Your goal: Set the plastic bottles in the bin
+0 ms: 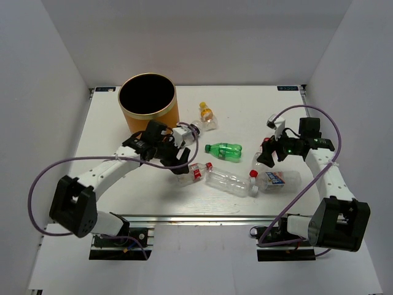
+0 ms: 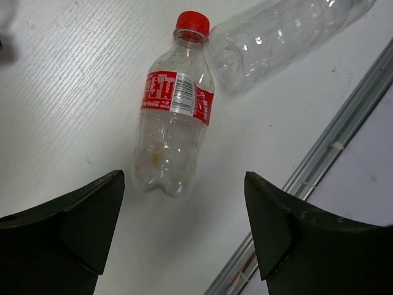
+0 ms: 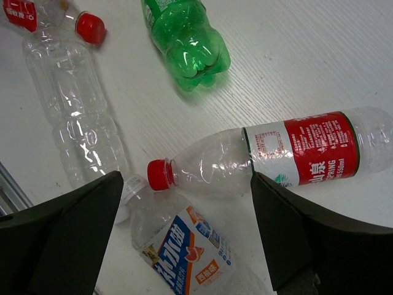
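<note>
**A:** Which bottle is next for the bin?

**B:** The small clear plastic bottle with red cap and red label [image 2: 172,123]. It lies on its side on the white table [image 1: 276,117], at about five o'clock from the tall orange cylindrical bin with the black inside [image 1: 150,117] and well apart from it. The left gripper [image 2: 184,196] hovers over its base, jaws wide and empty, so I judge this the reach before a grasp

**A:** What does the next move call for?

**B:** Lowering to straddle the body, closing, then carrying towards eleven o'clock to the bin's mouth. Its cap sits just beside the long unlabelled clear bottle [image 3: 73,104], so the lift must be clean

**A:** And the right gripper [image 3: 185,181]?

**B:** Also wide and empty, above the clear bottle with the red-and-white label [image 3: 295,153]

**A:** Counts?

**B:** One bin, two grippers, seven bottles in view: those three, the green bottle [image 3: 184,43], the blue-and-orange-labelled bottle [image 3: 184,252], one partly hidden by the left gripper, and the yellow-capped bottle [image 1: 207,115] at about three o'clock from the bin
</note>
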